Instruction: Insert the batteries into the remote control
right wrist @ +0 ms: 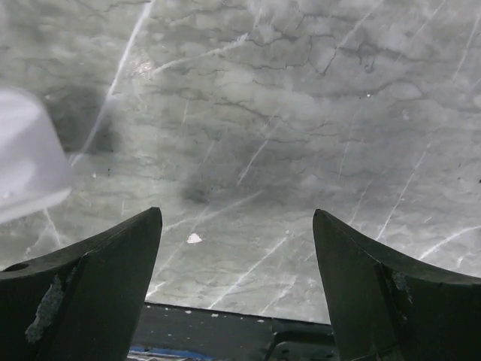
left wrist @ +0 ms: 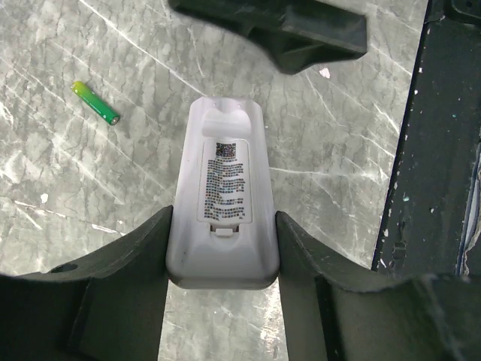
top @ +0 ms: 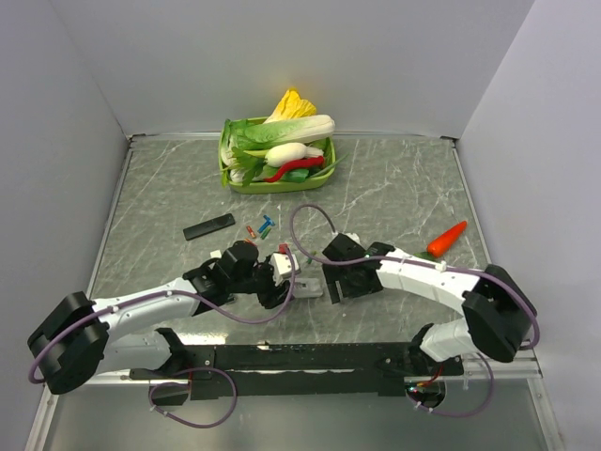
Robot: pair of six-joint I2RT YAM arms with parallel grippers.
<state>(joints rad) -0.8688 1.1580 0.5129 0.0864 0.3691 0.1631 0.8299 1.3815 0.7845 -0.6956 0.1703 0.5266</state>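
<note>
The left gripper is clamped on the white plastic remote control. Its two dark fingers press against the long sides of the rounded near end. The body lies flat between them and points towards 12 o'clock in the left wrist view. Its back faces up, showing a printed label and a battery cover with its small latch tab at the near end.

A small green-and-yellow cylindrical battery lies on the grey marbled table at about 10 o'clock from the remote, well apart from both fingers. In the top view, a loose cluster of tiny red, blue and green batteries sits at about 11 o'clock from the two wrists, just beside a flat black rectangular remote.

The right gripper has its fingers spread wide with only bare table between them. The white remote shows as a blur at 9 o'clock from it, outside the left finger.
</note>
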